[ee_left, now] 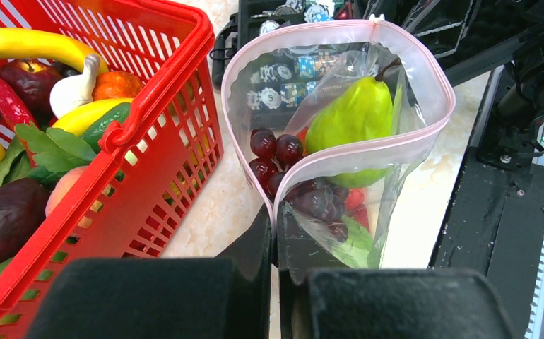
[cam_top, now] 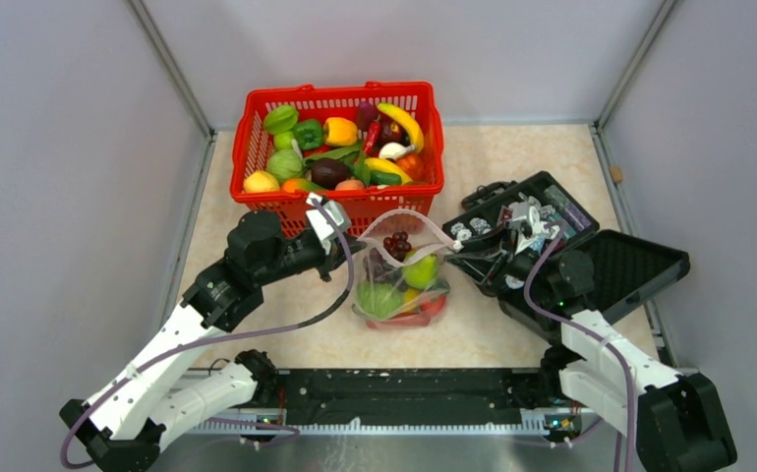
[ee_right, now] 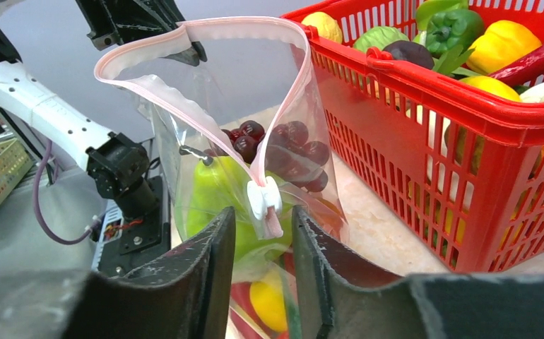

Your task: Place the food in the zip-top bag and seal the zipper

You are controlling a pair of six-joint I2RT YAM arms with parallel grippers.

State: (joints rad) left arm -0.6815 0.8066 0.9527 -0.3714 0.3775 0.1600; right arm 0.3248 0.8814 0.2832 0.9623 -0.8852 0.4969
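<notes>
Crinkly transparent zip-top bag (cam_top: 406, 280) stands on beige marbled table (cam_top: 497, 339), just in front of red plastic lattice basket (cam_top: 276, 208), beside black hinged case (cam_top: 640, 265). Bag mouth wide open; pinkish zipper strip (ee_left: 368, 152) forms loop. Contents: glossy green pear (ee_left: 357, 113), purple grapes (ee_left: 276, 152), further toy food beneath. Left gripper (ee_left: 275, 236): jaws clamped on one mouth corner. Right gripper (ee_right: 263, 226): jaws narrowly parted, white slider tab (ee_right: 264, 200) between fingers; contact not discernible.

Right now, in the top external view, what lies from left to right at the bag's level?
left jaws, pinching the bag's edge → zip-top bag → right jaws → black case's open lid
</notes>
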